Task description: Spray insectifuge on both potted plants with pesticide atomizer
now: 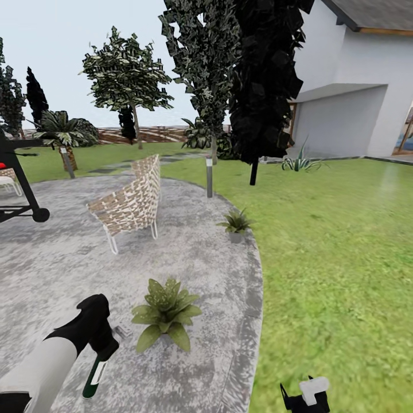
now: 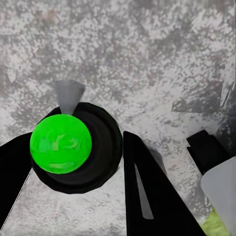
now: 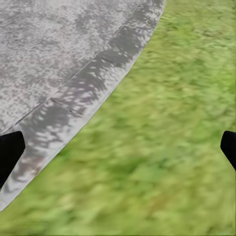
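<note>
Risk first: with the pesticide atomizer hanging bottom-down from my left end effector at the lower left of the head view, the danger I judge greatest is a wasted or partial spray, since the bottle's nozzle direction is hard to read from here and the nearer potted plant sits just right of the bottle, low on the grey stone patio. A mist aimed off-axis would land on stone instead of leaves. The farther potted plant stands well apart, near the patio's edge at centre right, so covering both probably calls for a move of the base, and the wicker chair and the grey bollard lamp stand near that route. A slip is a second worry: my hold seems to be high on the bottle, near the head, and a sharp swing could twist it loose. In the left wrist view the bottle's bright green round end sits in its dark ring between my black fingers, which stand close against it, so I take that end effector to be clamped on the atomizer. My right end effector rests at the bottom edge, over the lawn; its fingertips sit far apart at opposite sides of its wrist view, spread wide and holding nothing.
</note>
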You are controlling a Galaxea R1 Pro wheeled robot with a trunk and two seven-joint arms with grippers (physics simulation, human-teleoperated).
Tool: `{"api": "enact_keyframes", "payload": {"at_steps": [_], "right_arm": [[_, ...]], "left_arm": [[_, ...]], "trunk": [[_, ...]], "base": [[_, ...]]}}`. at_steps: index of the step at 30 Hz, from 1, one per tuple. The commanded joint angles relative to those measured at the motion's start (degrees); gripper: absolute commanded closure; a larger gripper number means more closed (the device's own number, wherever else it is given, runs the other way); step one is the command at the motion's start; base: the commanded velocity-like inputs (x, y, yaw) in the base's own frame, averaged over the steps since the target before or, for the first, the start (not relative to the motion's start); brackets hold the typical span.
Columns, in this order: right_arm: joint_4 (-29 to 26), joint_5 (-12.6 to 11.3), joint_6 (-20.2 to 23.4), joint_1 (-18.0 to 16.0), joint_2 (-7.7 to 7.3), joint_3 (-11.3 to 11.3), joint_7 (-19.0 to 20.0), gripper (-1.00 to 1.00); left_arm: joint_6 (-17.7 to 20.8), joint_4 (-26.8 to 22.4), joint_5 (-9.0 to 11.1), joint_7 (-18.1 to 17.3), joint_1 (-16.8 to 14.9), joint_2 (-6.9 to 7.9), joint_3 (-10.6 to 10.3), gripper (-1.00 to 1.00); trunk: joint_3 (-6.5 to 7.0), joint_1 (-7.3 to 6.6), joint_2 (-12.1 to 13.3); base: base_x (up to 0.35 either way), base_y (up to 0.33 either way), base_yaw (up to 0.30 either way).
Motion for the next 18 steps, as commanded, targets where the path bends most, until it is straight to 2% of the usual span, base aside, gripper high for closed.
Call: {"api": "enact_keyframes", "payload": {"at_steps": [1,5,9,13,18], "right_arm": [[0.04,0.35,-0.13,-0.04,-0.01,0.17,-0.36,-1.0],[0.04,0.35,-0.13,-0.04,-0.01,0.18,-0.36,-1.0],[0.04,0.35,-0.13,-0.04,-0.01,0.16,-0.36,-1.0],[0.04,0.35,-0.13,-0.04,-0.01,0.17,-0.36,-1.0],[0.04,0.35,-0.13,-0.04,-0.01,0.2,-0.36,-1.0]], "left_arm": [[0.41,0.04,-0.34,-0.46,0.01,0.02,-0.18,1.0],[0.31,0.38,-0.38,-0.5,0.1,0.04,-0.21,1.0],[-0.03,0.74,-0.08,-0.42,0.33,0.26,-0.14,1.0],[-0.32,1.73,-0.22,-0.31,2.36,0.35,-0.13,1.0],[-0.36,1.88,-0.17,-0.28,3.31,0.23,0.07,1.0]], "trunk": [[-0.06,0.02,-0.02],[-0.06,0.02,-0.02],[-0.06,0.02,-0.02],[-0.06,0.02,-0.02],[-0.06,0.02,-0.02]], "base": [[0.334,0.006,0.0],[0.202,0.002,0.0],[0.028,0.0,0.0],[0.003,0.0,0.0],[0.0,0.0,0.0]]}}
